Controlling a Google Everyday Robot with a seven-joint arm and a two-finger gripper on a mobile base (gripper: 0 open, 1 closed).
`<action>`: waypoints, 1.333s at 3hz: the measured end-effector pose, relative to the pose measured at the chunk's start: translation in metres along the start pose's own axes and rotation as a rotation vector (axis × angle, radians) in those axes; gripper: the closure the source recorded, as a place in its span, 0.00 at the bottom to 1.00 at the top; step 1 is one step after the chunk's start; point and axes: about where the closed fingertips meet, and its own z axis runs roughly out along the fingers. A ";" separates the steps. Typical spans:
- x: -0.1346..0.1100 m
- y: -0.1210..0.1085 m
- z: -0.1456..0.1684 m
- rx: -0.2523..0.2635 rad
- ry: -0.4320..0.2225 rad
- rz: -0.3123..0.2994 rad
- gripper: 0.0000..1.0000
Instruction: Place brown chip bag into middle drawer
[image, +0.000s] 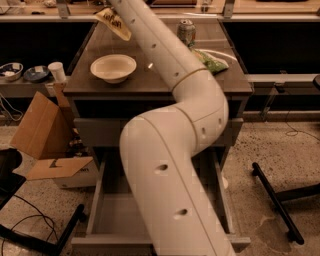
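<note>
Speckled floor and a dark desk (100, 86) fill the camera view. On the desk are a white bowl (113, 67), a can (186, 31) and a green chip bag (214, 63).

The arm (170, 165) runs up across it. The gripper is at the top edge, its jaws shut.

The brown chip bag (114, 21) hangs at the top edge, just left of the arm's upper end. It is over the desk's far left corner, with its long axis tilted down to the right. We judge it held.

The middle drawer (116, 219) stands open below, nearer the camera, its right part hidden by the arm. The coming move turns on this: the drawer lies down and forward from the bag.
</note>
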 end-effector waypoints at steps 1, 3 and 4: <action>0.052 -0.011 -0.048 0.082 0.029 0.058 1.00; 0.120 0.011 -0.166 0.088 0.094 0.168 1.00; 0.126 0.053 -0.234 0.049 0.095 0.219 1.00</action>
